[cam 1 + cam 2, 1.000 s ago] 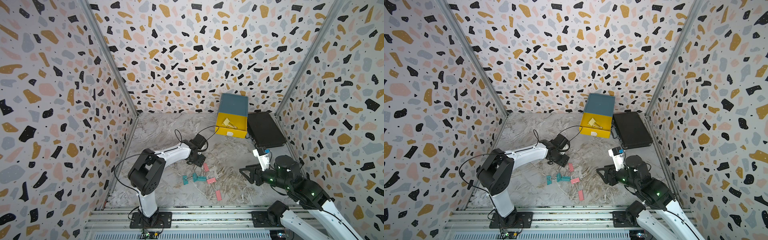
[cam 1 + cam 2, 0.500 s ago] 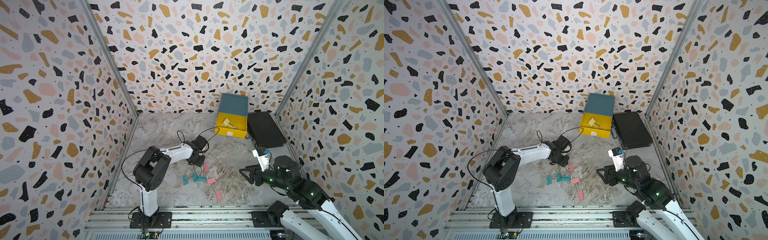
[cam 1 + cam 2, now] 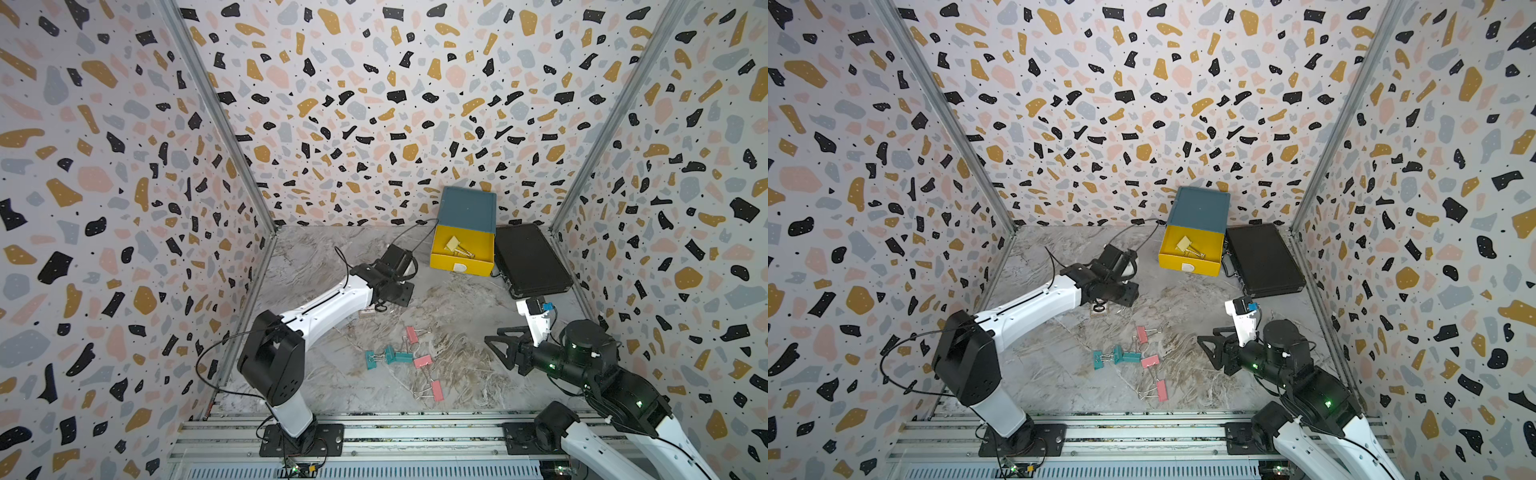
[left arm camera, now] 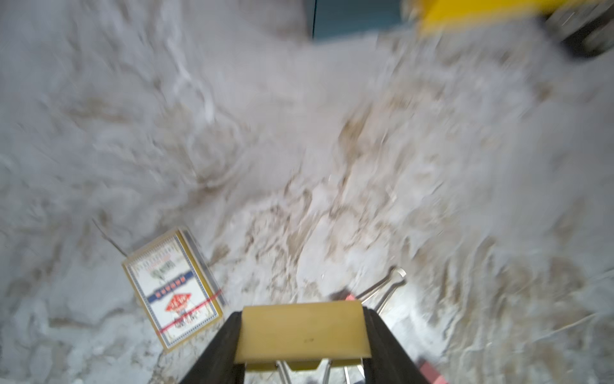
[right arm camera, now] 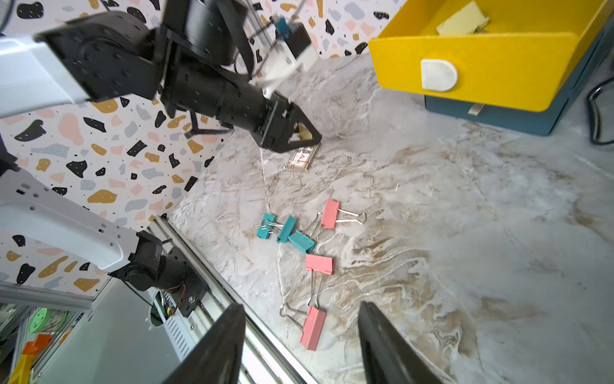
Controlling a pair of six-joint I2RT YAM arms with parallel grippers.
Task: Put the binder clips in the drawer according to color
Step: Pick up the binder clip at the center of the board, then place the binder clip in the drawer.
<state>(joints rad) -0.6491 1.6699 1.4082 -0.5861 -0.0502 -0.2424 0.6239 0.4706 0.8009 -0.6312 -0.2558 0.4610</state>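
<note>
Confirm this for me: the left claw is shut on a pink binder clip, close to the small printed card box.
Not pink. The left wrist view shows the left claw shut on a yellow binder clip, close to the small printed card box.

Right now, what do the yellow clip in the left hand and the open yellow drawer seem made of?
Pale yellow folded binder clip: likely painted sheet metal, matte; crisp fold, silver wire handles. Open yellow drawer: probably moulded plastic, matte; rounded corners, white tab.
</note>
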